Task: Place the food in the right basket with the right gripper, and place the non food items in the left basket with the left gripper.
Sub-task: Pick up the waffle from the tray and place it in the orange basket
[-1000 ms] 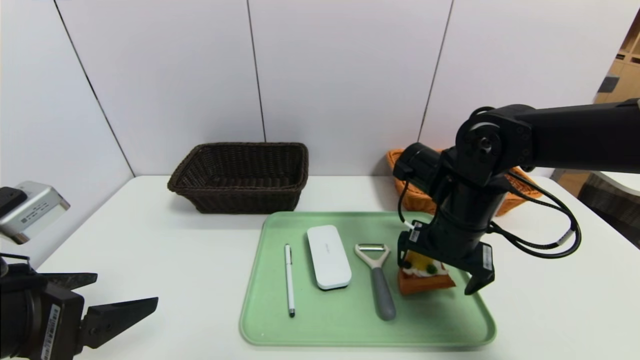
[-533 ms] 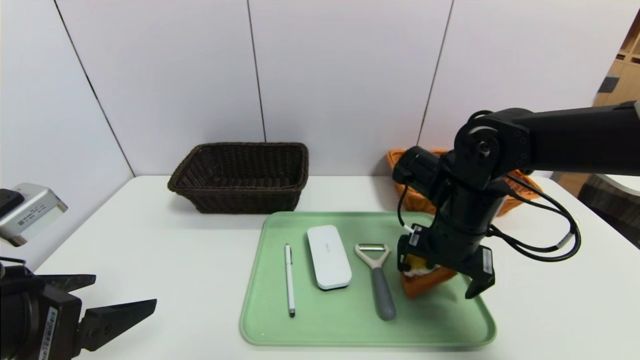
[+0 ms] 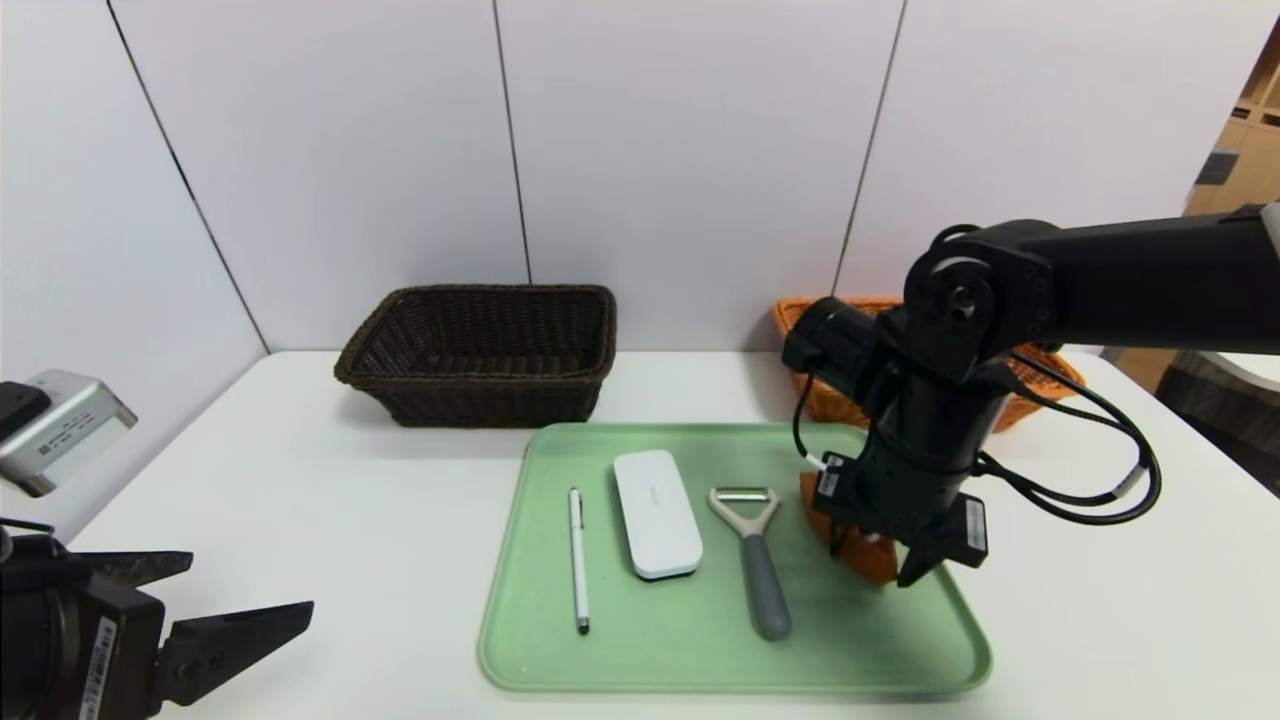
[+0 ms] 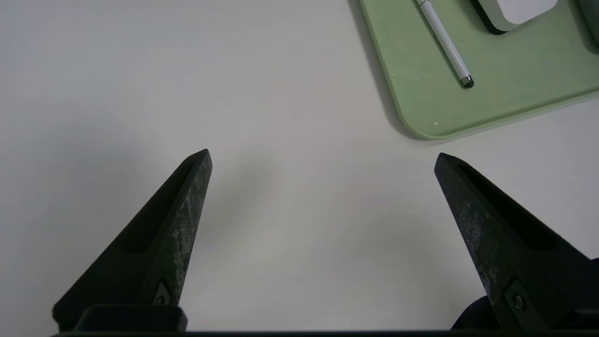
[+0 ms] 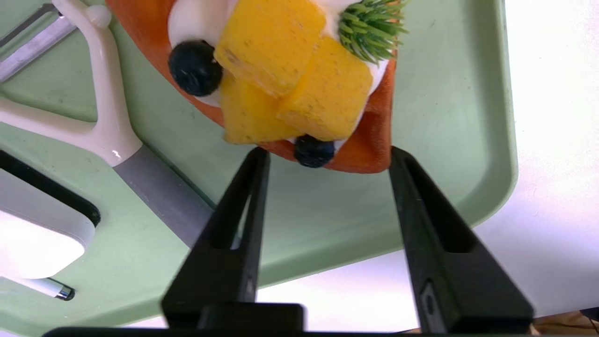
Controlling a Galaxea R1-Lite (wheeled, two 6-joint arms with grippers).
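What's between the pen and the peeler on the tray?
The white case: it lies on the green tray between the pen and the peeler, touching neither, as the head view shows.

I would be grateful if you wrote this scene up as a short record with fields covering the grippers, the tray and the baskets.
right gripper: over the tray, closing on the fruit-topped pastry
left gripper: open, idle over the table, left of the tray
tray: green; bears a white stylus pen, a white case and a peeler
left basket: dark brown, empty
right basket: orange-brown, partly hidden by the right arm
likely next: lifting the pastry to the right basket
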